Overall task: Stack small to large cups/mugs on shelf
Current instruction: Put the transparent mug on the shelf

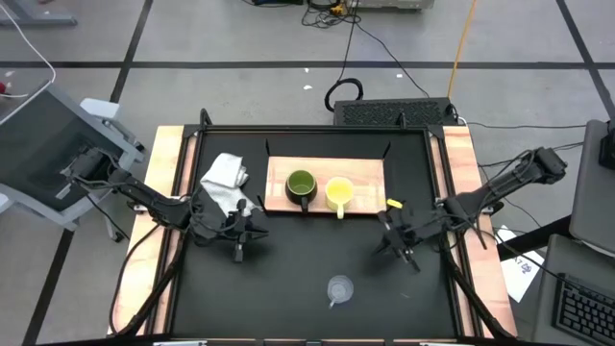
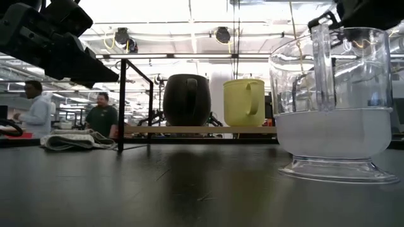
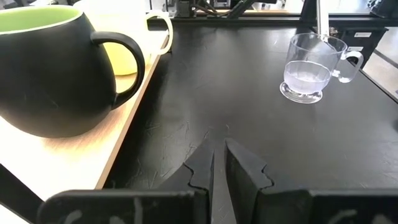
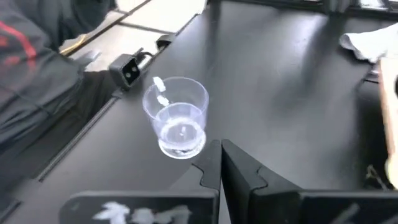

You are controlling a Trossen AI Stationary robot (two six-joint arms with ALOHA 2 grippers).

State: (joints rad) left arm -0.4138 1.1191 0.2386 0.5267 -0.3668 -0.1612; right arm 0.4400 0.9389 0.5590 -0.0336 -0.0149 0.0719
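Shelf (image 1: 370, 175) at table's back holds green mug (image 1: 301, 186) & yellow mug (image 1: 338, 194), side by side. Glass cup (image 1: 338, 287) well in front of shelf. Left gripper (image 1: 240, 234) & right gripper (image 1: 402, 236) closed, empty, in front of shelf. Risk: thin glass could slip or tip if pinched off-centre.

Grey tiled floor (image 1: 240, 43) with dark seams surrounds black tabletop (image 1: 307, 259). Cables (image 1: 384, 48), one yellow, trail across floor at far side. Black perforated box (image 1: 394, 112) sits at table's far edge. Keyboard (image 1: 581, 309) near right. Beyond table: bright ceiling strip lights (image 2: 189, 25), two round fixtures, possibly cameras, overhead. Two people (image 2: 101, 115) stand far left among workbenches.
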